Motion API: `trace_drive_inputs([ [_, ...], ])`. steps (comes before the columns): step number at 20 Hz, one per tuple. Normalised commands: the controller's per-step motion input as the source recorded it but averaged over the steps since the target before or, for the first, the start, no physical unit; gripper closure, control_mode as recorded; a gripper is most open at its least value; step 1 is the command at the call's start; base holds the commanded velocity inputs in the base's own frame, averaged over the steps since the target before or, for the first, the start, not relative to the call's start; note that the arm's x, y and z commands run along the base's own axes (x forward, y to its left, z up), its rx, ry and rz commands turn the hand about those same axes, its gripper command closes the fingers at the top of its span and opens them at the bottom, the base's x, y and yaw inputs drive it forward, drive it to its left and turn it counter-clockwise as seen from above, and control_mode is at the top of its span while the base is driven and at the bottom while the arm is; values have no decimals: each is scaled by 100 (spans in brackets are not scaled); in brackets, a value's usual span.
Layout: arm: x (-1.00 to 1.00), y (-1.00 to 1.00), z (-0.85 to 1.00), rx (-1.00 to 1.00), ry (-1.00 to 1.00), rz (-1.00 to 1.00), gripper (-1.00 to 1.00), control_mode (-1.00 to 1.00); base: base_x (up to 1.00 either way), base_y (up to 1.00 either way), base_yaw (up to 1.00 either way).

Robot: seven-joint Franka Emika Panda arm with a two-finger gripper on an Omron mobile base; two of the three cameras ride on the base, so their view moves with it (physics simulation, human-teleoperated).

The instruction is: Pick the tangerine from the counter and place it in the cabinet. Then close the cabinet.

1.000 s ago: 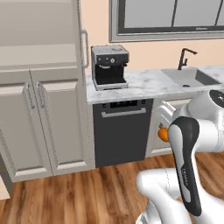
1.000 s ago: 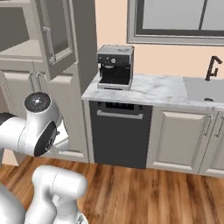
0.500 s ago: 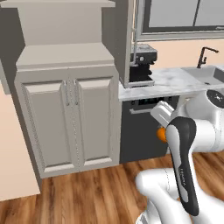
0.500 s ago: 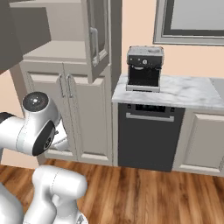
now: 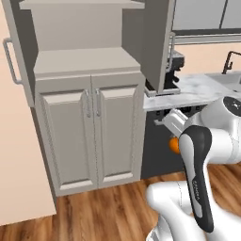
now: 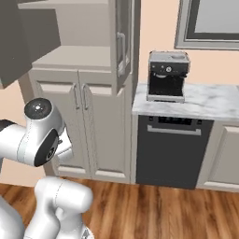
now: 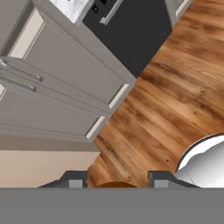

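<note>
The tangerine (image 7: 116,185) shows as a thin orange sliver between my gripper's (image 7: 117,181) two dark tips, which are shut on it. In the left base view the tangerine (image 5: 174,145) peeks out low beside my forearm, in front of the dark appliance front and under the counter (image 5: 188,92) edge. The cabinet (image 5: 84,60) stands open to the left of it, its beige shelf bare and both doors swung wide. From the right base view, the cabinet (image 6: 70,57) is above my arm and the counter (image 6: 203,100) is at the right.
A black coffee machine (image 6: 167,76) stands on the counter beside the cabinet's open right door (image 6: 122,42). Below are the shut lower double doors (image 5: 92,136) and a dark dishwasher (image 6: 170,151). A faucet (image 5: 229,59) is at the far right. The floor is wood.
Both base views have swung left, so the camera moved: the tall unit now sits in the middle and the counter at the right. The tangerine stays in my gripper.
</note>
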Motion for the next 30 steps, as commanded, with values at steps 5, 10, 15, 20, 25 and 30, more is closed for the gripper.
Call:
trace_drive_inputs([
  [5,0,0,0,0,0,0,100,100,70,49,-9],
  [10,0,0,0,0,0,0,100,100,70,43,-10],
  [15,0,0,0,0,0,0,100,100,56,46,-11],
  [20,0,0,0,0,0,0,100,100,53,37,-9],
  [25,0,0,0,0,0,0,100,100,46,30,-6],
  [30,0,0,0,0,0,0,100,100,33,36,-4],
])
